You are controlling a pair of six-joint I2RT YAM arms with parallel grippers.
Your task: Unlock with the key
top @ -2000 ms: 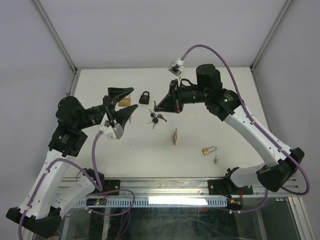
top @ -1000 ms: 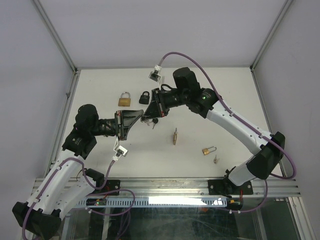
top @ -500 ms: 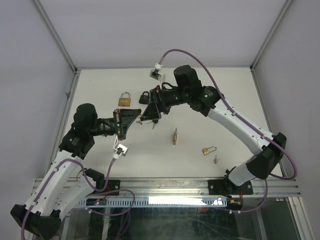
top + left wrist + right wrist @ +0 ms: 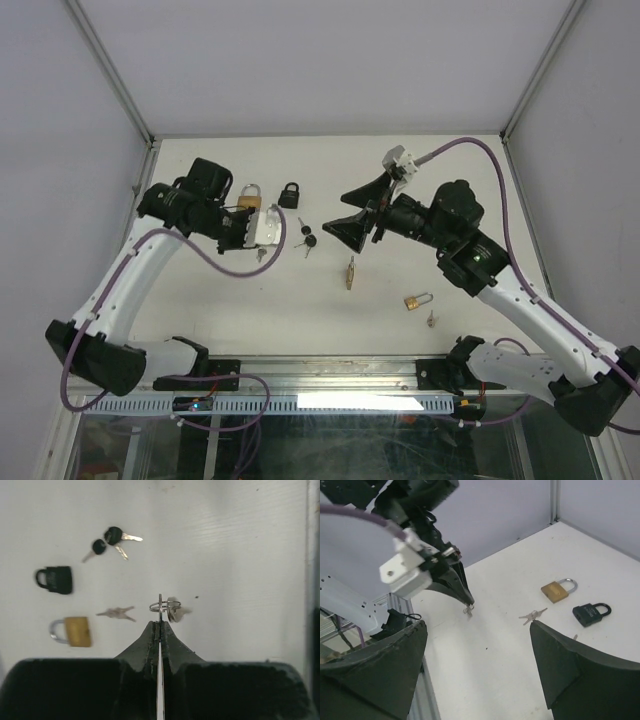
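The left gripper [image 4: 159, 626] now pinches shut on the small silver key ring [image 4: 167, 609], the right gripper [image 4: 477, 630] having released it (jaws wide, empty): handover done.

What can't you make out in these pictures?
Left wrist view: held key's teeth, blurred; the left gripper hides part of its ring.
Left wrist view: black padlock's keyhole, blurred.
Top view: held key, too small.
Right wrist view: brass padlock's keyhole, too small.

White table [image 4: 300, 310]: brass padlock [image 4: 79, 631], black padlock [image 4: 290, 196], black-headed keys [image 4: 304, 234].
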